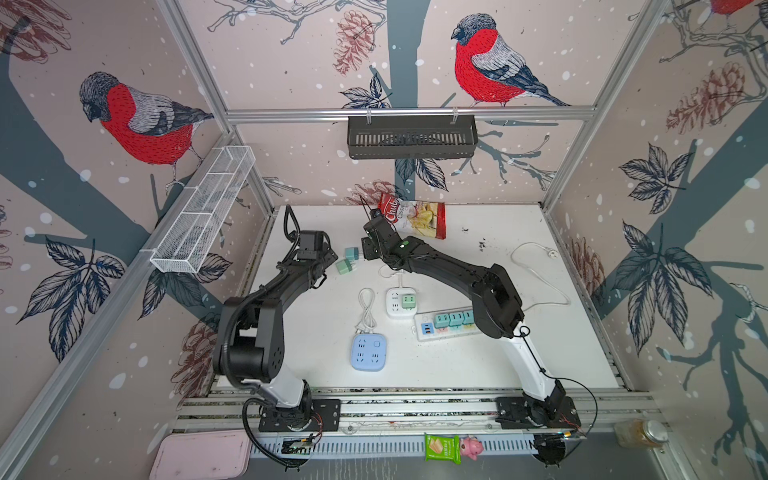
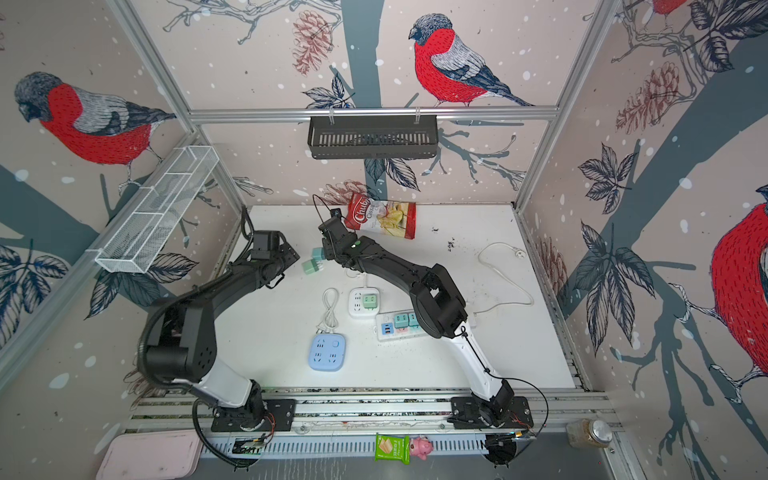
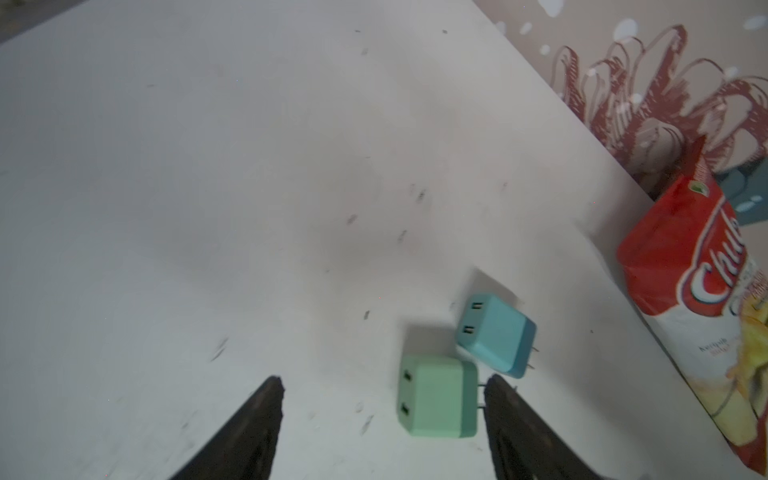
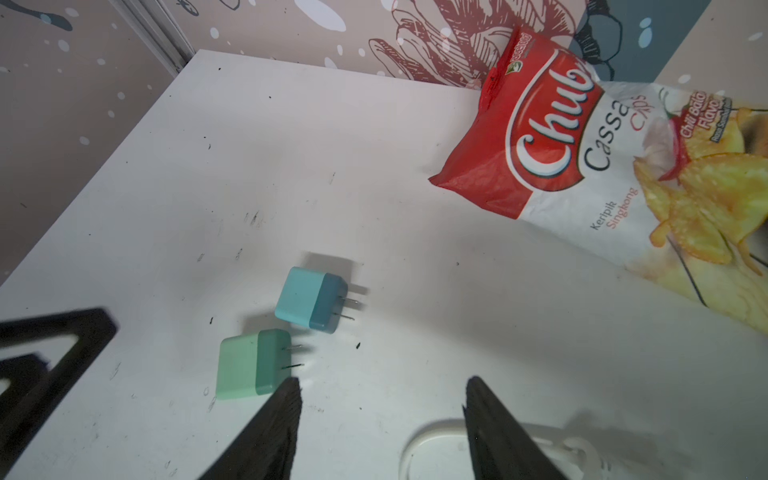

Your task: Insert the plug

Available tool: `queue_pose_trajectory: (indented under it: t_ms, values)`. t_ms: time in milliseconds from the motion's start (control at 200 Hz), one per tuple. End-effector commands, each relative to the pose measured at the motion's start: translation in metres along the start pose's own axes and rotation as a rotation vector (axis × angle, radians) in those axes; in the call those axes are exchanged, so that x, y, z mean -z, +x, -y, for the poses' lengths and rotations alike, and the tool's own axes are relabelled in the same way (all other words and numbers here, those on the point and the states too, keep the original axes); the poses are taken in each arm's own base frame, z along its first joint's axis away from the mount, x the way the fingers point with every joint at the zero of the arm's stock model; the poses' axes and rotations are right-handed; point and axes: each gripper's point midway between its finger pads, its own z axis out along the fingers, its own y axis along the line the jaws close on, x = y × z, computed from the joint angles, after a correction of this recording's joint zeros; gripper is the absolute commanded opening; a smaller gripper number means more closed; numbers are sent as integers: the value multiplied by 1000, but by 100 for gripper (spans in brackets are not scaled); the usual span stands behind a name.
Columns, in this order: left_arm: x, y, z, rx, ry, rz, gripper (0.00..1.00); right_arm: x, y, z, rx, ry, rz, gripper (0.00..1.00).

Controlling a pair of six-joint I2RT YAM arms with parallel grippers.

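Two loose plugs lie side by side on the white table, prongs sideways: a green plug (image 1: 344, 266) (image 3: 436, 397) (image 4: 249, 370) and a blue plug (image 1: 351, 252) (image 3: 494, 334) (image 4: 311, 299). My left gripper (image 1: 332, 259) (image 3: 384, 399) is open and low over the table. The green plug lies on the table beyond its fingers. My right gripper (image 1: 365, 249) (image 4: 382, 386) is open just beside the plugs, with bare table and part of a white cable between its fingers; one fingertip is close to the green plug's prongs.
A chips bag (image 1: 415, 218) lies at the back wall behind the plugs. Nearer the front are a white cube socket (image 1: 398, 302) holding a green plug, a long power strip (image 1: 444, 326) with several teal plugs, and a blue socket block (image 1: 369, 352). A white cable (image 1: 540, 270) loops at the right.
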Motion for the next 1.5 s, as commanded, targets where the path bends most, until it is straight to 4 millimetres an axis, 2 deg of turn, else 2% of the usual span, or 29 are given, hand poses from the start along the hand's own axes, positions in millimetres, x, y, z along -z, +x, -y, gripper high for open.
queue_pose_trajectory:
  t_ms: [0,65,215,355,445,580,695,961,1171,1496]
  values:
    - [-20,11,25,-95,80,-134,77,5,2,1,-11,-15,-5,64]
    - [-39,20,32,-113,103,-195,76,11,4,10,-18,-9,8,64]
    - [-78,38,32,-169,38,-292,76,27,9,37,-48,-27,45,65]
    - [-92,47,50,-277,44,-288,76,39,11,59,-78,-41,60,66]
    - [-96,52,49,-304,2,-292,76,44,13,67,-90,-46,59,65]
    - [-86,50,45,-319,-88,-260,75,48,22,78,-97,-44,69,66]
    - [-80,58,65,-341,1,-280,76,50,20,85,-114,-65,59,64]
    - [-87,72,83,-396,110,-312,76,78,13,111,-147,-44,109,66]
    - [-82,82,99,-465,172,-296,76,92,11,128,-169,-30,136,67]
    - [-62,117,122,-555,221,-277,76,117,4,133,-166,-72,219,67]
